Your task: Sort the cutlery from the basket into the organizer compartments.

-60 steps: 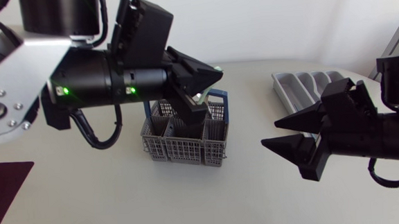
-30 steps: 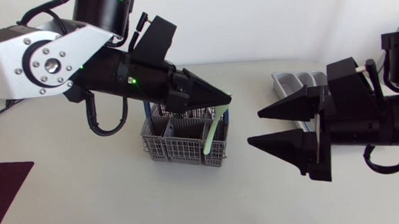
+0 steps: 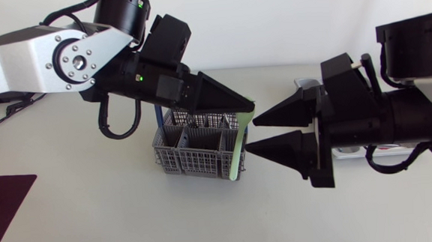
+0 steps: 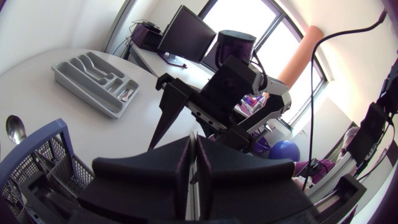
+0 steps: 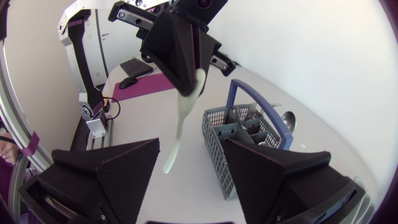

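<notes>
handover setup: left gripper (image 3: pixel 249 105) has one piece out of the basket (image 3: pixel 195 154); right gripper (image 3: pixel 250 136) faces it from the basket's organizer side
task thing: pale green utensil (image 5: pixel 178 127), lifted clear, hanging just beside the basket wall that faces the right arm
utensil type: can't tell, the wider end is buried in the left jaws
long axis: near vertical, slightly slanted; free end points down at the table next to the basket
left jaws: closed on the utensil's top end, only a thin slit between the fingers in the left wrist view
left arm pose: reaches across over the basket, wedge tips just past its far-side rim and angled down
right jaws: wide open, nothing held
right arm pose: roughly level, tips aimed at the basket; the utensil's lower half is just ahead of the tips and lined up with the gap
key relation: the right gripper's opening runs across the utensil's long axis, so a short straight advance looks enough to bracket the shaft below the left grip
nearer arm: right is nearer the organizer (image 4: pixel 81 90), which sits well beyond the basket on that side
left in basket: at least a spoon (image 4: pixel 13 129)
risk: my guess is the thin shaft swings if the left gripper releases before the right one closes
</notes>
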